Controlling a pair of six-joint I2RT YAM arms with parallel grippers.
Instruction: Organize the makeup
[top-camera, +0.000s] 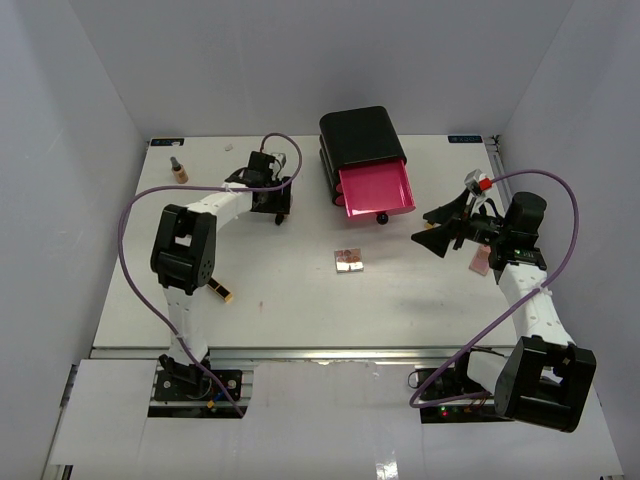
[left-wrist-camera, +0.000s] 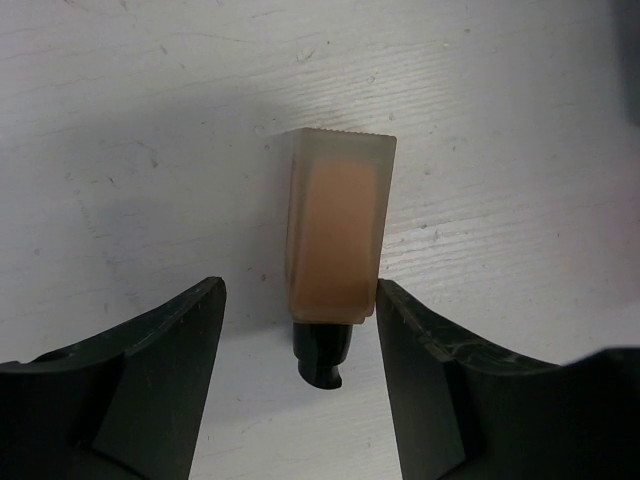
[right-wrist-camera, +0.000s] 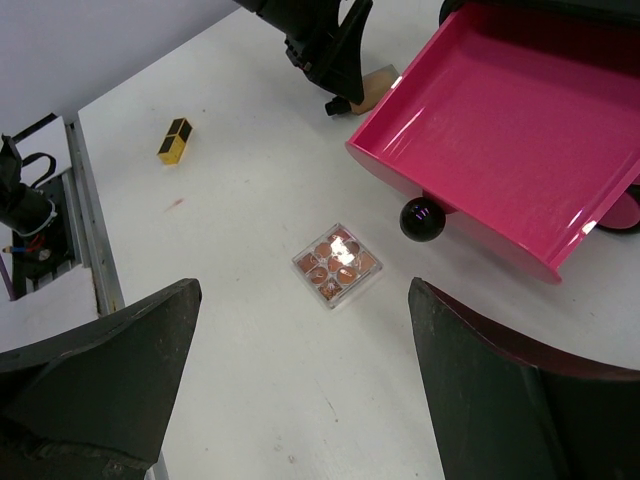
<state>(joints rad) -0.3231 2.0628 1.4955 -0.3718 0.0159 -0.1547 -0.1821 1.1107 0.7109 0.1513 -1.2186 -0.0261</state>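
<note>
Top cam: my left gripper (top-camera: 276, 205) sits low on the table (top-camera: 120, 300), far-centre. It is just at 9 o'clock of the black box (top-camera: 360, 135), whose pink drawer (top-camera: 377, 190) stands pulled out. My right gripper (top-camera: 440, 235) hovers at 3 o'clock of the eyeshadow palette (top-camera: 349, 260), so the R arm is nearer to that one. A lipstick (top-camera: 221, 291) lies by my L elbow. A small brown bottle (top-camera: 178, 170) stands far-left, well apart.

L wrist cam: jaws partly open, nothing gripped yet. The foundation bottle (left-wrist-camera: 335, 220) lies flat between my fingers, long axis 12–6, black cap at 6 toward me. The finger at 3 (left-wrist-camera: 430, 380) touches its lower corner; the one at 9 has a gap. Bare table all round, so there's room to lift.

R wrist cam: right gripper (right-wrist-camera: 303, 288) wide open, empty. The palette (right-wrist-camera: 337, 266) lies flat below, between the fingers, turned diagonal. The drawer (right-wrist-camera: 520, 120) is at 1–2 o'clock, and its knob (right-wrist-camera: 422, 218) is near the palette's 3 o'clock side. I reckon that's the edge to mind.
</note>
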